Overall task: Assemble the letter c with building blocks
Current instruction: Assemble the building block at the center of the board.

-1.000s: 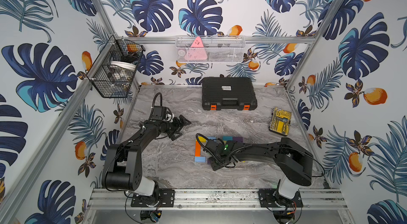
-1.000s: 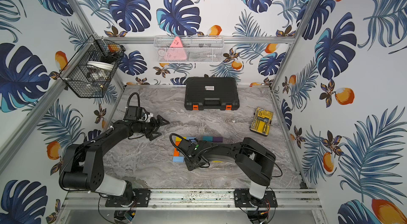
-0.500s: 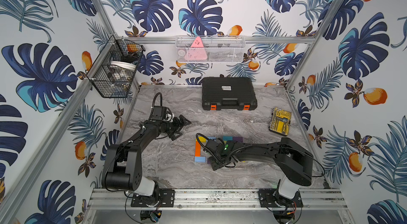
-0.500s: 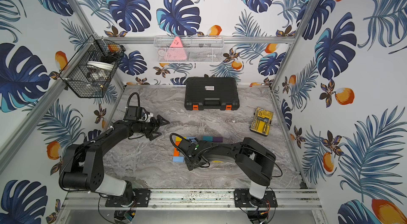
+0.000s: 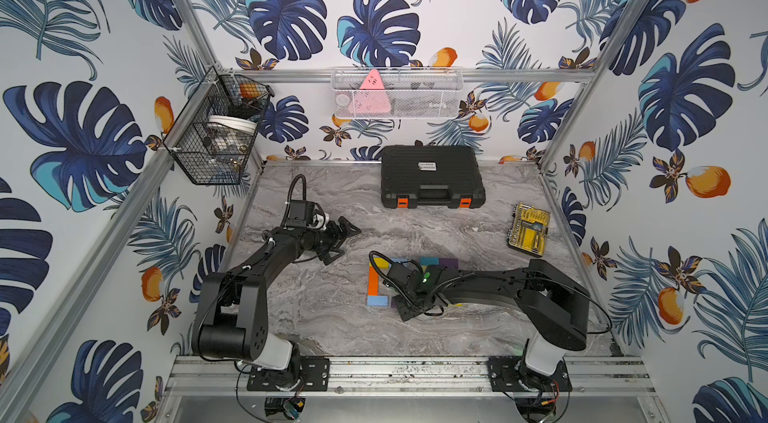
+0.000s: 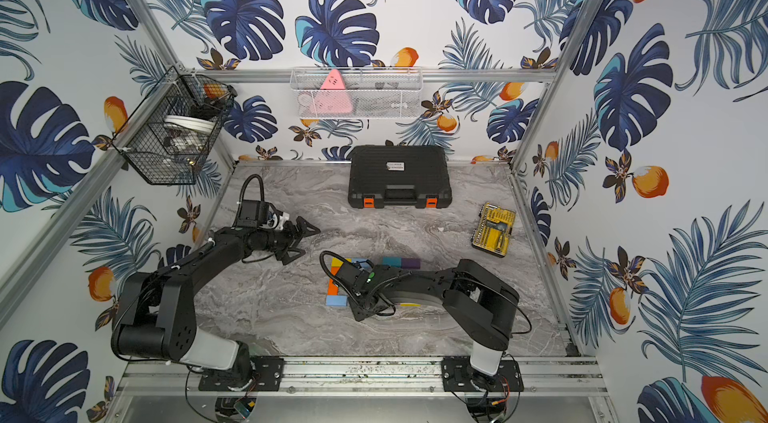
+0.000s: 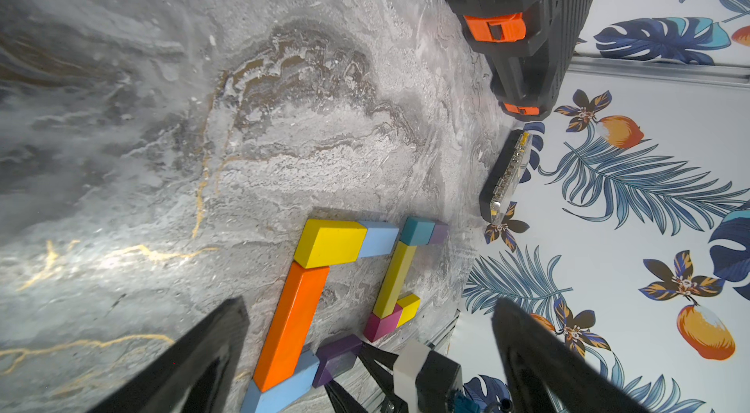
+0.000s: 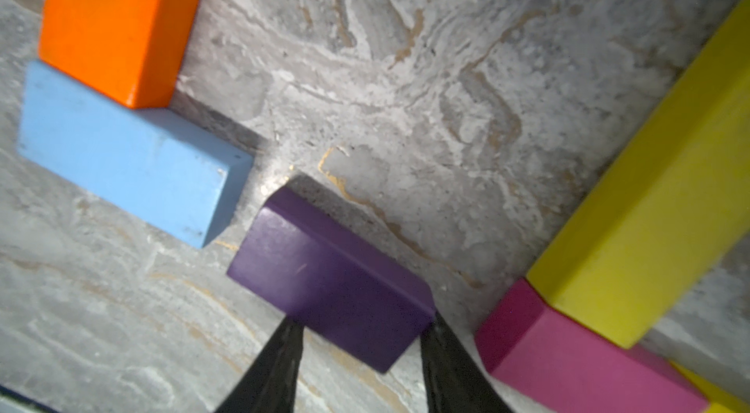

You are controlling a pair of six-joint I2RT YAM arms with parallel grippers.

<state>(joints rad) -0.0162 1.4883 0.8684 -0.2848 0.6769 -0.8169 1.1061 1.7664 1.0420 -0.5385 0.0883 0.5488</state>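
Black tool case [image 5: 432, 175] (orange latches) and yellow bit case [image 5: 528, 229], well apart.

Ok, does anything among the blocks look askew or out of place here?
The purple block held by the right gripper sits turned against the light blue block at the end of the orange block, with a gap between them, so that arm of the C is not straight.

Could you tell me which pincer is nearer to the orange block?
Right. The right pincer, gripping a purple block, sits just beside one end of the orange block; the left pincer hangs open, well apart.
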